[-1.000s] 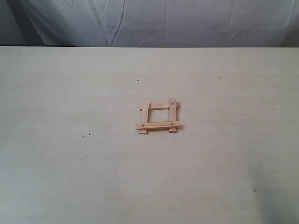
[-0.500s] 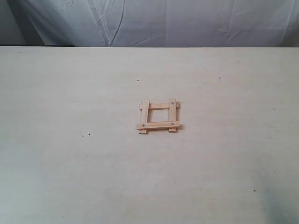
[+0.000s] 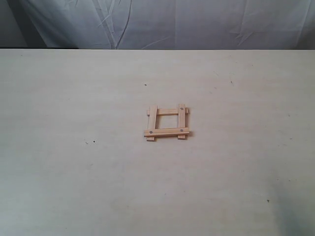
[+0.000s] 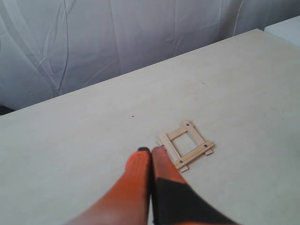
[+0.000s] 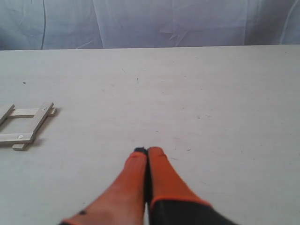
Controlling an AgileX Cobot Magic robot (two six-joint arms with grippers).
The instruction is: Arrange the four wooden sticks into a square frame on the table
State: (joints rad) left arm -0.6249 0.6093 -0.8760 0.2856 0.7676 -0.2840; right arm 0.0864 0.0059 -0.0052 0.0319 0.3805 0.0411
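The four wooden sticks lie as a small square frame [image 3: 167, 122] at the middle of the table [image 3: 74, 172], overlapping at the corners with short ends sticking out. Dark screw holes show on the near stick [image 3: 166, 132]. In the left wrist view the frame [image 4: 185, 145] lies just beyond my left gripper [image 4: 151, 150], which is shut and holds nothing. The right wrist view shows part of the frame [image 5: 26, 125] off to the side, well apart from my right gripper [image 5: 147, 150], also shut and empty. Neither gripper appears in the exterior view.
A creased pale grey curtain [image 3: 162, 22] hangs behind the table's far edge. A few tiny dark specks [image 3: 93, 142] dot the tabletop. A faint shadow lies at the near right corner [image 3: 295, 216].
The faint shadow at the table's near right corner has barely changed. The frame has not moved.
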